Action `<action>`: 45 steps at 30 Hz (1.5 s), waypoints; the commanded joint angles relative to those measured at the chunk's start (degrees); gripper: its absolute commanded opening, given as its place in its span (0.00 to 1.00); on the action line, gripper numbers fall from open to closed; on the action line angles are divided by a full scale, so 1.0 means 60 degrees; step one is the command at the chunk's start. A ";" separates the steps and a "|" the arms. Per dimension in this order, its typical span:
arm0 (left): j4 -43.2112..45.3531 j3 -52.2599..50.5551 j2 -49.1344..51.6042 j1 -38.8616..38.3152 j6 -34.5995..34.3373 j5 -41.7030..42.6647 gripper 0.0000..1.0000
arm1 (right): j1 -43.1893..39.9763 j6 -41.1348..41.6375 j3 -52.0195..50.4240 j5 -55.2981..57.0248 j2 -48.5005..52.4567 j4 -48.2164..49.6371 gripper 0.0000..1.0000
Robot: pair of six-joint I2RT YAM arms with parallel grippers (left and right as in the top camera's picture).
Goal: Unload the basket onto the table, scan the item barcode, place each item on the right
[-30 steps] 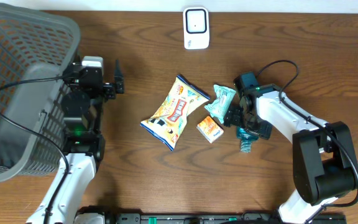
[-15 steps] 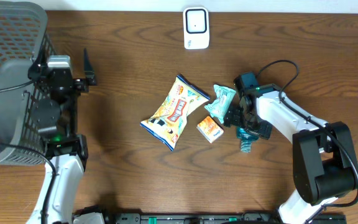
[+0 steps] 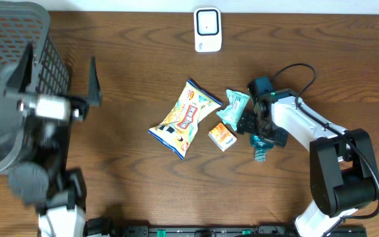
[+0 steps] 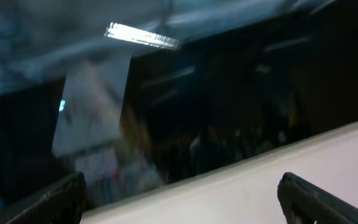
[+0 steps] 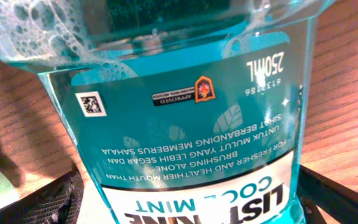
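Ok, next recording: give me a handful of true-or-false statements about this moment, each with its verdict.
1. The white scanner sits at the far edge of the table, apart from the items. True.
2. The left gripper holds the yellow snack bag. False: its jaws are wide open and empty, and the bag lies on the table.
3. The right gripper has one finger on each side of the mouthwash bottle. True.
4. The grey basket stands beside the right arm. False: it is on the left arm's side.
5. The bottle's label reads Cool Mint. True.
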 commanded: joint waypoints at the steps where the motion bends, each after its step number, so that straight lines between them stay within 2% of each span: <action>1: -0.0845 0.0204 -0.1534 0.0015 -0.0095 0.1049 0.98 | 0.0164 -0.0149 0.0022 0.0164 0.0160 0.0062 0.99; 5: -0.2310 0.0208 -0.3297 -0.0004 -0.0240 0.1282 0.98 | 0.0164 -0.0182 0.0022 0.0248 0.0171 0.0178 0.92; 10: -0.2120 0.0419 -0.4280 -0.0477 -0.1009 0.1282 0.98 | 0.0164 -0.0175 -0.0080 0.0645 0.0171 0.0328 0.79; 14: -0.2124 0.0419 -0.4812 -0.0670 -0.1053 0.1282 0.98 | 0.0164 -0.0171 -0.0576 0.0667 0.0171 0.1056 0.68; 15: -0.2120 0.0423 -0.4921 -0.0696 -0.1049 0.1282 0.98 | 0.0164 -0.0175 -0.0765 0.0667 0.0171 0.1333 0.69; 16: -0.2116 0.0423 -0.5013 -0.0718 -0.1049 0.1282 0.98 | 0.0164 -0.0171 -0.0980 0.0667 0.0171 0.1636 0.73; 19: -0.2080 0.0430 -0.5217 -0.0783 -0.1009 0.1282 0.98 | 0.0146 -0.0175 -0.1621 0.0685 0.0171 0.2579 0.99; 24: -0.1953 0.0441 -0.5249 -0.0783 -0.1016 0.1282 0.98 | -0.0117 -0.0182 -0.1883 0.0776 0.0171 0.3330 0.99; 29: -0.1938 0.0441 -0.5249 -0.0783 -0.1016 0.1282 0.98 | -0.0517 -0.0248 -0.1668 0.0732 0.0168 0.3377 0.99; 31: -0.1938 0.0452 -0.5249 -0.0783 -0.1027 0.1282 0.98 | -0.0656 -0.0248 -0.1657 0.0732 0.0171 0.3410 0.95; 34: -0.1949 0.0528 -0.5249 -0.0783 -0.1129 0.1286 0.98 | -0.0780 -0.0248 -0.1676 0.0616 0.0171 0.3406 0.73; 36: -0.1982 0.0601 -0.5249 -0.0783 -0.1242 0.1286 0.98 | -0.0769 -0.0248 -0.1727 0.0539 0.0171 0.3406 0.65; 45: -0.2801 0.0696 -0.5493 -0.0783 -0.1224 0.1279 0.98 | -0.0492 -0.0248 -0.1978 -0.0707 0.0171 0.3413 0.57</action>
